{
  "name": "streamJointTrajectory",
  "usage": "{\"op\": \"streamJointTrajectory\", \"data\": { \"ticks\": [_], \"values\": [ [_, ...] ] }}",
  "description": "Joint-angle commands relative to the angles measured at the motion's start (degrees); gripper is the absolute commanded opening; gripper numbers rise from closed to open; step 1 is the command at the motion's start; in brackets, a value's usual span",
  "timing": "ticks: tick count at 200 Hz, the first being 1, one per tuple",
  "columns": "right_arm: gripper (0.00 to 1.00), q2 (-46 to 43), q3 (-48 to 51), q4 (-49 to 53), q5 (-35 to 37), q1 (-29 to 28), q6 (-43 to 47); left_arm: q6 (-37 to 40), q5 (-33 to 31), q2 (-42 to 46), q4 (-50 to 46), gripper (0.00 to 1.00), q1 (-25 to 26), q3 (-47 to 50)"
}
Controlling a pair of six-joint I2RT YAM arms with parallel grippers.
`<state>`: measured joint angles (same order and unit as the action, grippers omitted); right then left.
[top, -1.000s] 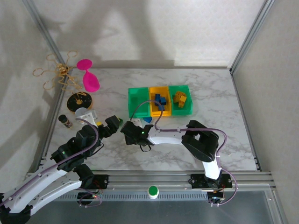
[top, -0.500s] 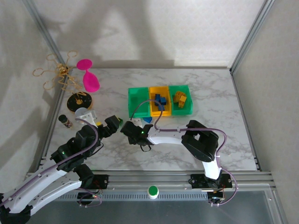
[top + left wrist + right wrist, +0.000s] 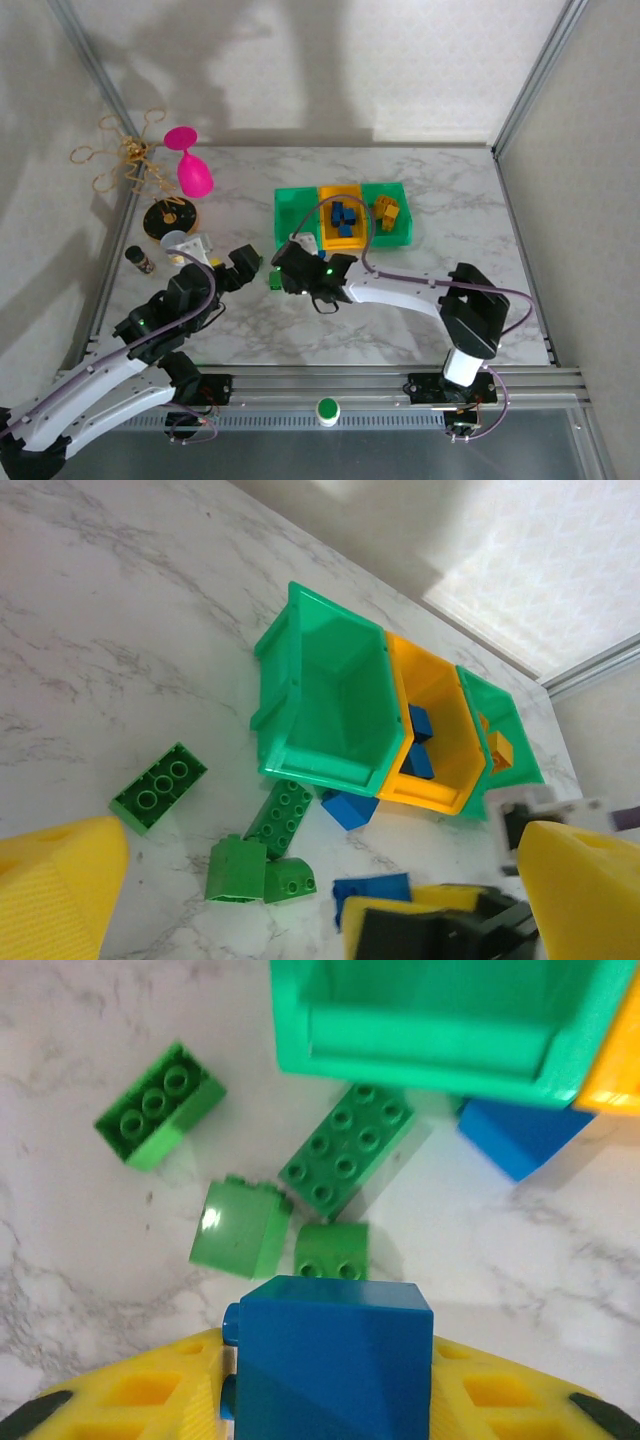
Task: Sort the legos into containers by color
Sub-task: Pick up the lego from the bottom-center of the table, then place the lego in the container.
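Observation:
My right gripper is shut on a blue lego, held a little above the table; the left wrist view shows the same blue lego. Below it several green legos lie loose: a long one, a flat one, a block and a small sloped piece. Another blue lego rests against the bins. The containers stand in a row: an empty green bin, an orange bin with blue legos, and a green bin with orange legos. My left gripper hovers open.
A pink goblet, a gold wire stand, a dark round base and a small dark bottle crowd the table's left edge. Metal frame rails run along both sides and the front.
My right gripper closed on the blue lego and raised it off the table, and the right arm's elbow swung out to the right. The left arm barely moved.

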<state>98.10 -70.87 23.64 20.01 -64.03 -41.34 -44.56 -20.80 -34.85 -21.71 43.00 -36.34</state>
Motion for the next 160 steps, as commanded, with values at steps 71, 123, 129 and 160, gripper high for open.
{"op": "streamJointTrajectory", "data": {
  "ticks": [71, 123, 129, 160],
  "values": [
    [0.45, 4.6, -8.2, -1.1, 0.4, 18.5, 13.7, 2.8, 1.7, -8.2, 9.2, 1.0, -0.6, -3.1],
    [0.45, 14.0, -16.5, -1.4, -2.4, 24.0, 16.8, 3.7, 2.9, -11.9, 11.8, 1.0, -0.6, -4.1],
    [0.45, 14.7, -17.0, -1.5, -2.5, 24.7, 16.9, 3.8, 3.1, -12.2, 11.9, 1.0, -0.6, -4.2],
    [0.46, 18.2, -19.1, -2.2, -3.2, 26.9, 17.5, 4.2, 3.0, -12.9, 12.1, 1.0, -0.6, -4.3]
  ]
}}
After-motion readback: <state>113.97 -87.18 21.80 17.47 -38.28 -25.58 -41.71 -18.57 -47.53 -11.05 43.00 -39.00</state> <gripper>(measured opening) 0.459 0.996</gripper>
